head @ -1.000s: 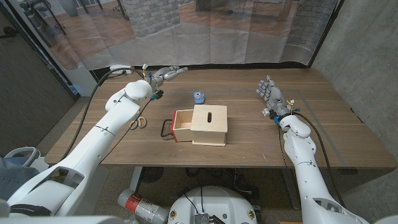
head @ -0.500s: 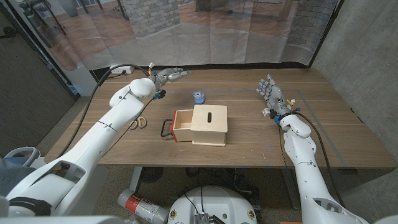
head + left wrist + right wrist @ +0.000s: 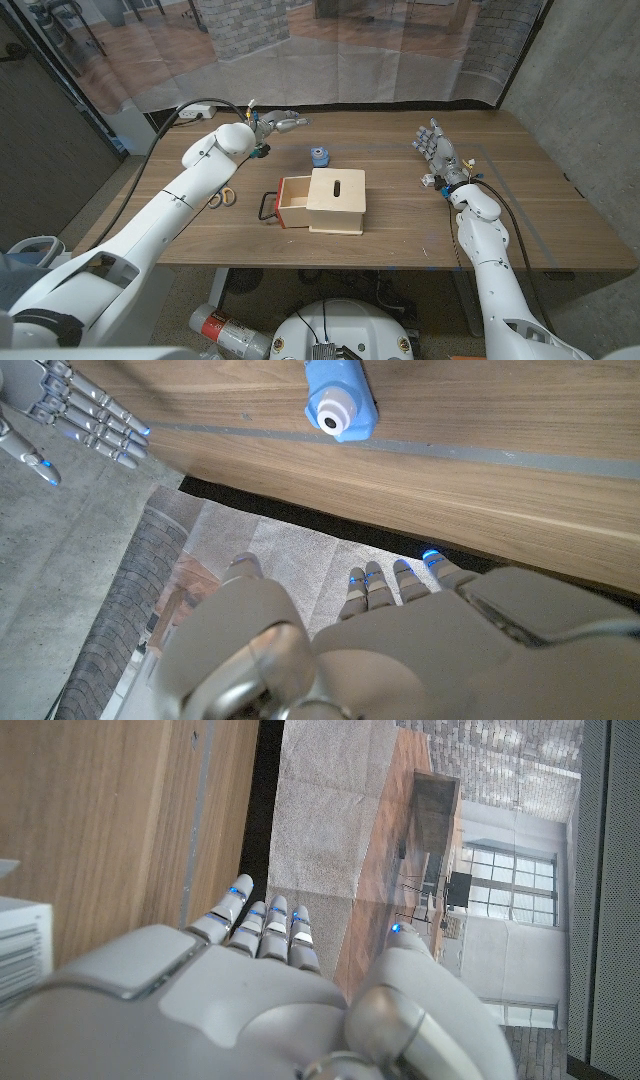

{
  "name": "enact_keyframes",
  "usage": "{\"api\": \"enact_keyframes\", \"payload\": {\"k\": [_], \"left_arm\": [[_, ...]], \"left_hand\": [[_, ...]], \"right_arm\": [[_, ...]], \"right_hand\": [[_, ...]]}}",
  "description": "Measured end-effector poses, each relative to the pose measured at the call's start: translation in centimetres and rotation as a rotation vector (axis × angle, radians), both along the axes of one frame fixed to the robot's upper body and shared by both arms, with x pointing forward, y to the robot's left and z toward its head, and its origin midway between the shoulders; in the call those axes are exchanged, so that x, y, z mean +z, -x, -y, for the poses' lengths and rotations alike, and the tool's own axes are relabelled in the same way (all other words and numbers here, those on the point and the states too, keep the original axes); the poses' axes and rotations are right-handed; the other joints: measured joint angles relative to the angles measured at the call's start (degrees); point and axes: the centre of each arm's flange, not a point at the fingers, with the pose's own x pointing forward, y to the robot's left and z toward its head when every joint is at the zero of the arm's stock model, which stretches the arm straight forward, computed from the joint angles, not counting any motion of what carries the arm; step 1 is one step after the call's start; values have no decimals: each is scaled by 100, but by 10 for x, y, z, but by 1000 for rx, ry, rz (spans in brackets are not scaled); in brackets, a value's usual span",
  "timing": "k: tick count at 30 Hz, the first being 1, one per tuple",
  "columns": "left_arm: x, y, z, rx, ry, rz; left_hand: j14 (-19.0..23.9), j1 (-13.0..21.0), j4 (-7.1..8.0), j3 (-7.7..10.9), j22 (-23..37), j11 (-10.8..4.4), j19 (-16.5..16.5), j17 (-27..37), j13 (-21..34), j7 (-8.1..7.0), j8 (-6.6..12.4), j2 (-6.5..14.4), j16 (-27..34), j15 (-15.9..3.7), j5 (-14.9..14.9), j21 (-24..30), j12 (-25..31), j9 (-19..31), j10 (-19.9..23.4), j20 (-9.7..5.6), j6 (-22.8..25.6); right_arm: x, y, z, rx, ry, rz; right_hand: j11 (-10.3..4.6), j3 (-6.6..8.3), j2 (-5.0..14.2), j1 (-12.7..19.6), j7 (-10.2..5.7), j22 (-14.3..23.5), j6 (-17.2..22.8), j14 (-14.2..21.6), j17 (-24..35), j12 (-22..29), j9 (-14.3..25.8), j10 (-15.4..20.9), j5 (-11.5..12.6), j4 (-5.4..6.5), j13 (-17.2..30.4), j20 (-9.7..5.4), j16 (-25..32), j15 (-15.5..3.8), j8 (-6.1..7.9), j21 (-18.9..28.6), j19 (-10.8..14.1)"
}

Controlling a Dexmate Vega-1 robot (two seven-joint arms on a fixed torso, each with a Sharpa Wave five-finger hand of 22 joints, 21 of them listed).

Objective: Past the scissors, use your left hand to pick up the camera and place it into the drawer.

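Observation:
The camera (image 3: 319, 155), small and blue, sits on the table behind the wooden box (image 3: 338, 200); it is also in the left wrist view (image 3: 340, 400). The box's drawer (image 3: 293, 201) is pulled out to the left, with a black handle (image 3: 267, 207). Yellow-handled scissors (image 3: 222, 197) lie left of the drawer. My left hand (image 3: 279, 122) hovers near the table's far edge, left of and behind the camera, fingers stretched out and holding nothing. My right hand (image 3: 436, 152) stands upright on the right side, fingers apart and empty.
The table's far edge (image 3: 380, 110) runs just behind my left hand, with a sheet printed with a room scene beyond it. A cable (image 3: 190, 110) loops off the left arm. In the left wrist view my right hand (image 3: 70, 415) shows across the table.
My left arm has swung to the right along the table's far edge, bringing the hand closer to the camera. The right arm, camera, box and scissors have stayed put.

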Motion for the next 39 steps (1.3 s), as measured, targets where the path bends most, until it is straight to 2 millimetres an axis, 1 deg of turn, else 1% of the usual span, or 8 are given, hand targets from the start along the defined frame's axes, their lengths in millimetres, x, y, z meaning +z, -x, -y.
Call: {"api": "enact_keyframes", "payload": {"k": [9,16,17,20,24,30,34,39], "left_arm": [[2,1,14,14,-67,2],[3,3,25,39,-130,8],[3,3,21,82,-158,9],[4,4,24,102,-186,15],[5,5,28,119,-218,19],[6,8,36,148,-276,25],[8,8,41,163,-316,27],[9,9,50,167,-352,30]], "left_hand": [[0,199,-95,22,0,0,18,0,0,-48,-22,0,0,0,0,0,-22,0,0,146,-49],[40,444,-255,86,0,0,84,0,0,-70,-22,-23,0,41,0,0,-44,0,0,290,-70],[48,507,-285,97,0,-2,106,0,0,-100,-22,-21,0,48,0,0,-44,7,-3,312,-101],[93,702,-408,130,0,0,174,0,27,-104,-22,-34,0,94,0,0,-44,29,-44,449,-104],[122,909,-536,163,0,0,229,0,30,-194,-21,-61,0,122,0,0,-44,29,-44,582,-153],[185,1227,-741,210,0,-42,351,19,51,-357,-43,-135,0,185,0,23,-44,29,-86,904,-255],[166,1351,-804,226,0,-29,454,30,58,-492,-45,-176,0,222,-11,45,-65,41,-176,1071,-345],[93,1463,-859,217,30,-32,566,30,84,-592,-45,-243,1,299,-26,89,-65,56,-281,1180,-346]], "right_arm": [[0,0,1,-1,-2,1],[0,0,1,0,-4,2],[0,0,1,1,-4,3],[0,0,1,1,-4,3],[-1,0,1,4,-5,1],[-1,-1,1,7,-4,0],[-1,-1,0,9,-4,0],[-1,-1,0,10,-5,-1]], "right_hand": [[0,0,0,0,0,0,0,0,0,0,0,0,0,0,0,-2,0,0,0,-38,39],[0,0,0,0,0,0,0,0,0,0,0,0,0,0,0,0,0,0,0,-59,41],[0,0,0,0,0,0,0,0,0,0,0,0,0,0,0,1,0,0,0,-59,41],[0,0,0,0,0,0,0,0,0,0,0,0,0,0,0,0,1,0,0,-81,41],[0,-18,0,0,-2,0,2,0,0,0,0,-1,0,-17,0,1,1,0,0,-81,41],[0,-17,0,0,-11,0,11,0,0,-36,0,-1,0,-17,0,1,3,0,0,-101,40],[-1,-17,0,0,-11,0,11,0,0,-36,0,-1,0,-17,0,1,3,0,0,-101,40],[-1,-17,0,0,-11,0,11,0,0,-35,0,-1,0,-16,0,1,4,0,0,-123,40]]}}
